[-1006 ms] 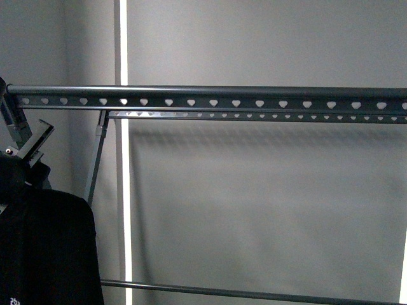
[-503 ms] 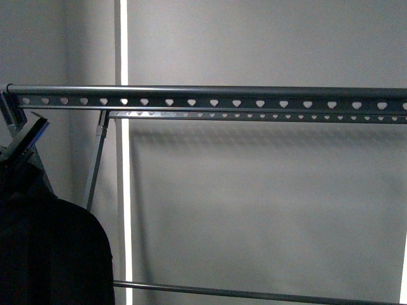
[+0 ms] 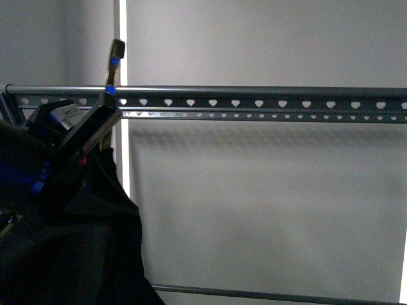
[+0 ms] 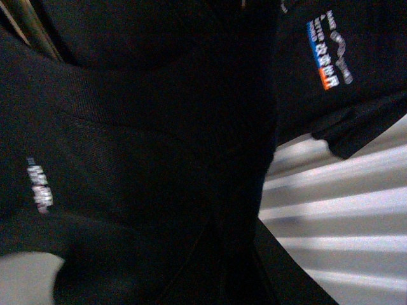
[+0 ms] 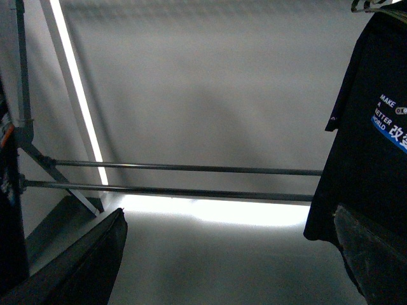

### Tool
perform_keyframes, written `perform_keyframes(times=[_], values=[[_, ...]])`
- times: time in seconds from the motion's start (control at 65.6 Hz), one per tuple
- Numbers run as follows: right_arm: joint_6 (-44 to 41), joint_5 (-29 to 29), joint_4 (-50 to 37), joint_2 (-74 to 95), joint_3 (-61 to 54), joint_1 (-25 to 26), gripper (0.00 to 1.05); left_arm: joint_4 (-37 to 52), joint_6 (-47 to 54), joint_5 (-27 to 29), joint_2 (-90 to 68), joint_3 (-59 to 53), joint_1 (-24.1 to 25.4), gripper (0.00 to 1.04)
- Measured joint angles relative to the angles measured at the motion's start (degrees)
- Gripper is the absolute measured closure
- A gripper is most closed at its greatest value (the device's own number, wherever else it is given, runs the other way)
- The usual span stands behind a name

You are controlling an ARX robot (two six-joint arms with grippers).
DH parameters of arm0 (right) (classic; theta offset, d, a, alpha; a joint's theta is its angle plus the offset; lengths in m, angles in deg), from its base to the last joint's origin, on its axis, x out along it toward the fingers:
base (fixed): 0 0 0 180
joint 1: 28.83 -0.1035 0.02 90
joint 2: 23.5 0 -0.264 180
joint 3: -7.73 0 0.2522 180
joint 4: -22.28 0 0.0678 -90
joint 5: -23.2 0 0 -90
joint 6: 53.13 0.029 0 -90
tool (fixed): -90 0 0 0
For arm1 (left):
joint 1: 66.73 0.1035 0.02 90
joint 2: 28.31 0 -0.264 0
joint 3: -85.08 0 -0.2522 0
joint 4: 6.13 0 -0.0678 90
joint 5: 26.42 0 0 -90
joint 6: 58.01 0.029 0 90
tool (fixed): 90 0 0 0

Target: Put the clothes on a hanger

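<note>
Left gripper sits at nine o'clock by the end of the rack; I can't tell its grip. The black T-shirt bunches below at seven. Right gripper gapes empty. Cloth snagging the heart-holed strip could drag the shirt off.

place: bare indoor room — studio-like | signs: plain grey wall, vertical light strip, grey metal rack

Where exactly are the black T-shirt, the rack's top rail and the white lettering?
black T-shirt [image 3: 95,260]: front view, lower hanging fabric.
top rail [image 3: 254,91]: front view, middle of the round bar.
white lettering [image 5: 385,113]: right wrist view, on the printed words.
</note>
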Motion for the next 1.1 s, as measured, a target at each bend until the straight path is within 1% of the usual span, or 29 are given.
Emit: perform_keyframes(times=[0.046, 0.091, 0.122, 0.137, 0.198, 0.244, 0.259, 0.305, 0.366, 0.396, 0.412, 0.518, 0.579, 0.64, 0.701, 0.777, 0.93, 1.098], values=[[0.0, 0.0, 0.0, 0.0, 0.0, 0.0, 0.07, -1.9, 6.2, 1.0, 0.0, 1.4, -0.3, 1.00], [0.0, 0.0, 0.0, 0.0, 0.0, 0.0, 0.07, -4.1, 17.5, 3.3, -0.5, 4.2, -0.2, 1.00], [0.0, 0.0, 0.0, 0.0, 0.0, 0.0, 0.07, -4.2, 23.3, 5.2, -1.0, 5.7, -0.1, 1.00], [0.0, 0.0, 0.0, 0.0, 0.0, 0.0, 0.07, -4.3, 25.1, 5.6, -1.2, 6.3, 0.0, 1.00], [0.0, 0.0, 0.0, 0.0, 0.0, 0.0, 0.07, -5.3, 39.3, 6.6, -3.1, 10.9, 1.2, 1.00], [0.0, 0.0, 0.0, 0.0, 0.0, 0.0, 0.07, -5.0, 44.9, 7.6, -4.0, 12.3, 1.7, 1.00], [0.0, 0.0, 0.0, 0.0, 0.0, 0.0, 0.07, -5.2, 49.3, 7.8, -4.7, 13.4, 2.0, 1.00], [0.0, 0.0, 0.0, 0.0, 0.0, 0.0, 0.07, -5.4, 53.4, 7.8, -5.7, 14.8, 2.6, 1.00], [0.0, 0.0, 0.0, 0.0, 0.0, 0.0, 0.07, -4.3, 65.7, 7.1, -7.8, 17.0, 3.6, 1.00], [0.0, 0.0, 0.0, 0.0, 0.0, 0.0, 0.07, -4.4, 67.9, 6.6, -8.5, 17.7, 3.9, 1.00], [0.0, 0.0, 0.0, 0.0, 0.0, 0.0, 0.07, -4.7, 71.3, 5.9, -9.1, 18.5, 4.1, 1.00], [0.0, 0.0, 0.0, 0.0, 0.0, 0.0, 0.07, -1.9, 79.4, 3.5, -11.5, 21.2, 4.4, 1.00], [0.0, 0.0, 0.0, 0.0, 0.0, 0.0, 0.07, 2.4, 84.5, 1.2, -13.1, 23.4, 4.2, 1.00], [0.0, 0.0, 0.0, 0.0, 0.0, 0.0, 0.07, 5.5, 86.2, 0.5, -14.4, 25.2, 3.7, 1.00], [0.0, 0.0, 0.0, 0.0, 0.0, 0.0, 0.07, 10.6, 89.5, -0.9, -16.4, 27.8, 2.6, 1.00], [0.0, 0.0, 0.0, 0.0, 0.0, 0.0, 0.07, 15.1, 93.5, -2.1, -17.5, 28.2, 1.3, 1.00], [0.0, 0.0, 0.0, 0.0, 0.0, 0.0, 0.07, 19.3, 96.7, -4.5, -18.2, 27.0, -1.0, 1.00], [0.0, 0.0, 0.0, 0.0, 0.0, 0.0, 0.07, 20.2, 99.5, -6.0, -18.3, 25.1, -3.0, 1.00]])
